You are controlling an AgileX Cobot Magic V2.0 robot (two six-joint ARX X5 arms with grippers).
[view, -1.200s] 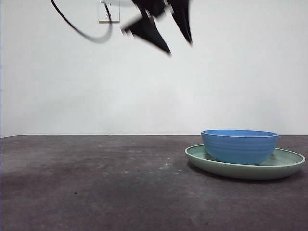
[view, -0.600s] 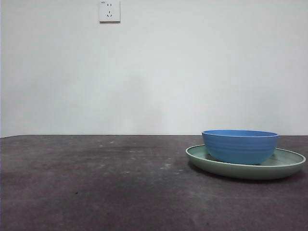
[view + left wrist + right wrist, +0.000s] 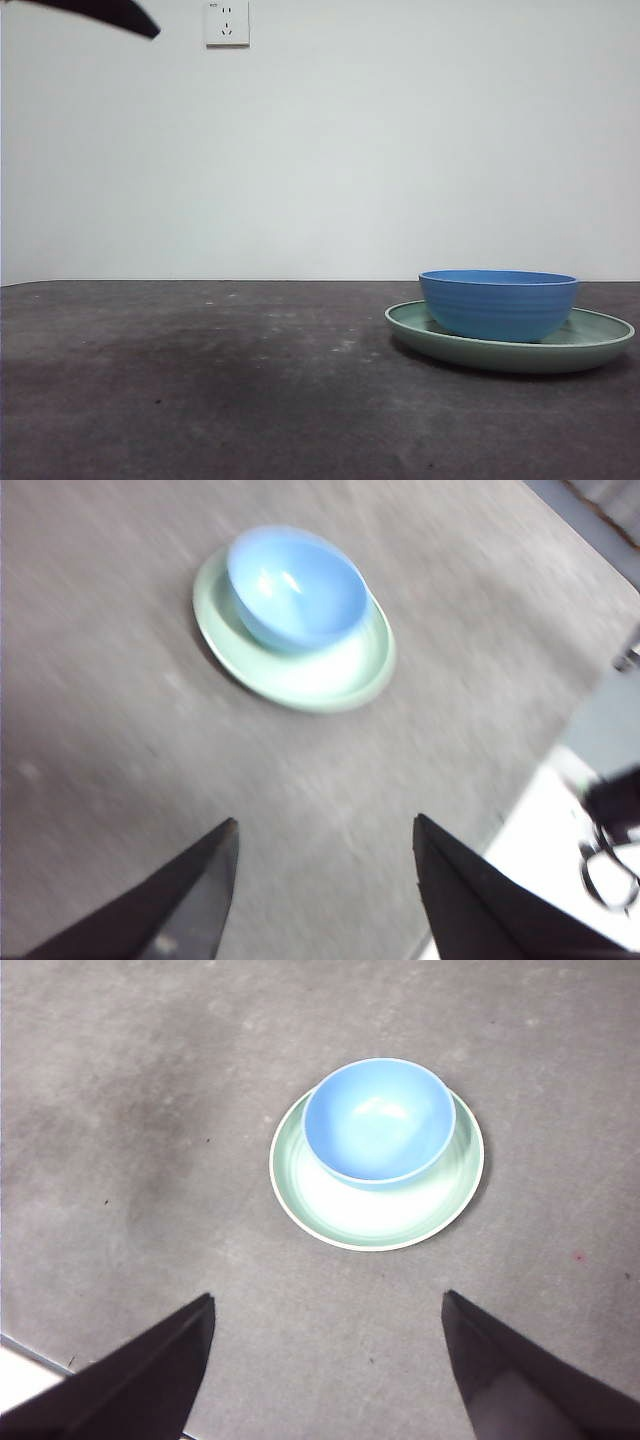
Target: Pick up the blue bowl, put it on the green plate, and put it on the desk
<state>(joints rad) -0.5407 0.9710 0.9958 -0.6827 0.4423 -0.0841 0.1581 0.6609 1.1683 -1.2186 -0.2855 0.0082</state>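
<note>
The blue bowl (image 3: 498,303) sits upright inside the green plate (image 3: 500,358) at the right of the desk (image 3: 200,380). My left gripper (image 3: 325,820) hangs open and empty high above the desk, well away from the bowl (image 3: 295,588) and the plate (image 3: 320,675). High up too, my right gripper (image 3: 327,1296) is open and empty, with the bowl (image 3: 378,1118) on the plate (image 3: 370,1210) well beyond its jaws. In the front view only a black arm tip (image 3: 100,12) shows at the top left corner; which arm it belongs to is unclear.
A white wall with a socket (image 3: 227,22) stands behind the desk. The desk's edge (image 3: 520,800) runs close to the left gripper, with pale floor and black gear (image 3: 612,810) beyond it. Another desk edge (image 3: 30,1350) shows in the right wrist view.
A blurred open gripper at the top centre left the front view. A black arm tip has come in at the top left corner. Bowl and plate have stayed put.
</note>
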